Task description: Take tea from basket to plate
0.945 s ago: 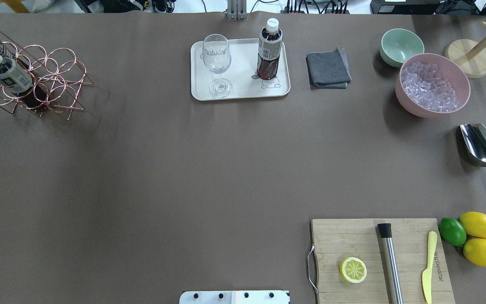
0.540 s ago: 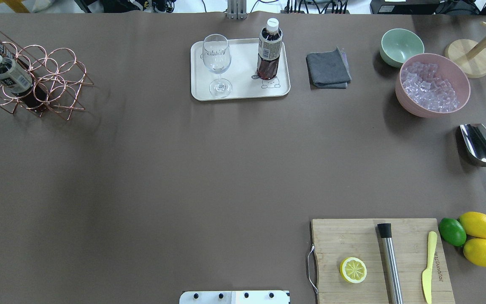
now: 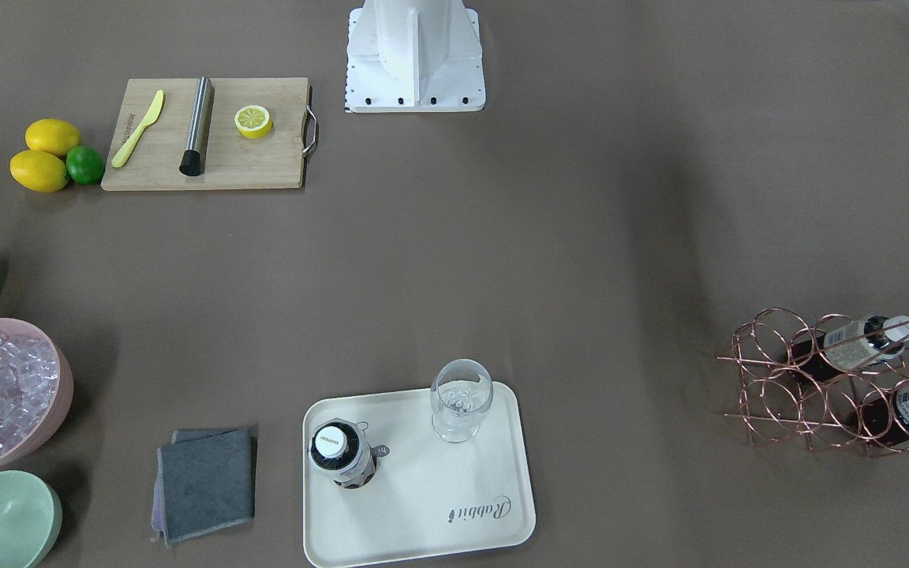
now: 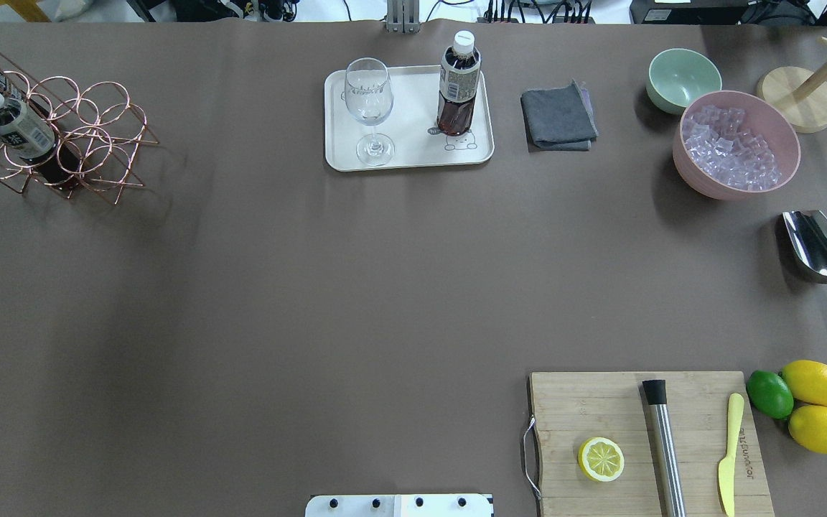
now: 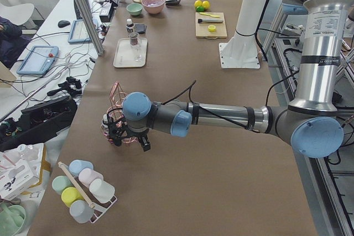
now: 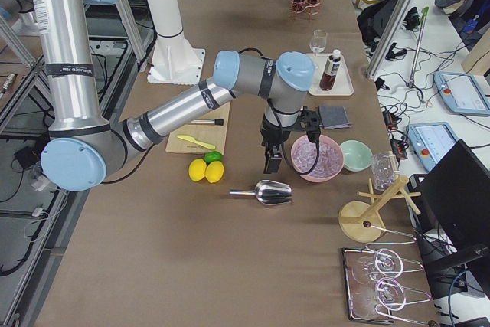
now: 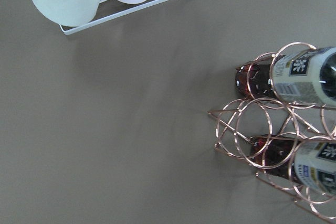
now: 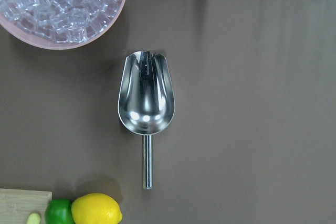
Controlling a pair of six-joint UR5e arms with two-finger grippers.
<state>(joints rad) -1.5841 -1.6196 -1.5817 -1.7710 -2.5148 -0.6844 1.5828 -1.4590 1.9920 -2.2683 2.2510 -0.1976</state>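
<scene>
Copper basket [image 3: 806,394] holds two tea bottles [image 3: 853,351], plate [image 3: 423,489] one.

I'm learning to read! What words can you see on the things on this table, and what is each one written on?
"Rabbit": on the cream tray.
Labels on the tea bottles: too blurred to read.
Engraving on the cutting board: too small to read.

Tea [image 4: 459,90] stands upright on plate [image 4: 417,115] — basket [image 4: 83,136] holds two more.
</scene>
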